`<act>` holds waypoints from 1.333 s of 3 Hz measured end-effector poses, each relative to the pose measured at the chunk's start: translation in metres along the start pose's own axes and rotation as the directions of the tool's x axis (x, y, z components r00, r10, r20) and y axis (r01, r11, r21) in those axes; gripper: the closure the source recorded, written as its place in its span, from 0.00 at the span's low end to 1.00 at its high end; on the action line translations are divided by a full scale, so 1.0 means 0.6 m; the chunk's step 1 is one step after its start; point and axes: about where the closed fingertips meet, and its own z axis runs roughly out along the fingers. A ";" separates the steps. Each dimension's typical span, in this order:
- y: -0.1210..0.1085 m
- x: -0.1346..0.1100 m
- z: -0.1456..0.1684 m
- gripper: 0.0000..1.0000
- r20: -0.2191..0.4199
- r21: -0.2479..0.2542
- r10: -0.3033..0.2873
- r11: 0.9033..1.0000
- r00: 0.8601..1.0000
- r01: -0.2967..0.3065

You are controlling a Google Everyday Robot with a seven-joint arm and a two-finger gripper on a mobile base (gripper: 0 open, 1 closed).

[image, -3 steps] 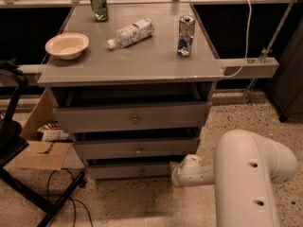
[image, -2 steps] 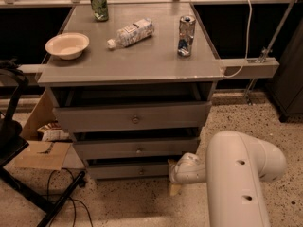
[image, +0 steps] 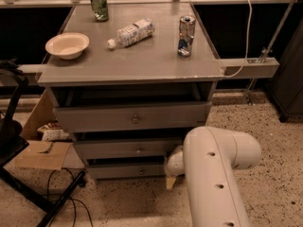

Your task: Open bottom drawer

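Gripper point(image: 171, 172): low at the right end of the desk's drawer stack, close to the floor, at the tip of the white arm point(image: 213, 174).
Jaws: mostly covered by the arm's own bulk; wide or narrow cannot be told.
Drawers: three grey fronts stacked, namely the bottom drawer point(image: 124, 170), the middle drawer point(image: 124, 149) and the tall top drawer point(image: 132, 118). Each has one small round knob at its centre and a dark gap above it.
Desk point(image: 142, 63): one, with a flat grey top.
Cans: two, both upright. A green can point(image: 99, 4) stands at the far left corner and a silver-blue can point(image: 186, 36) near the right edge.
Bottle point(image: 131, 33): one, clear plastic, lying on its side between the cans.
Bowl point(image: 67, 45): one, pale, near the left edge.
Around: a cardboard box point(image: 42, 154) and a black stand point(image: 12, 126) to the left, black cables point(image: 64, 195) on the speckled floor, and a white cord point(image: 247, 30) hanging to the rail on the right.
In the way: the thick arm fills the lower right foreground and hides most of the gripper and the stack's lower right corner.
Bottom drawer versus jaws: its slim front sits just left of the gripper at the same height. The knob point(image: 140, 171) lies left of the gripper; contact cannot be told.
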 end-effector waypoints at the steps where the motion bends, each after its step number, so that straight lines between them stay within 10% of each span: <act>1: 0.005 0.014 0.021 0.22 -0.058 -0.060 0.042 0.997 0.997 -0.046; 4: 0.031 0.067 0.013 0.92 -0.127 -0.114 0.098 0.987 0.987 -0.113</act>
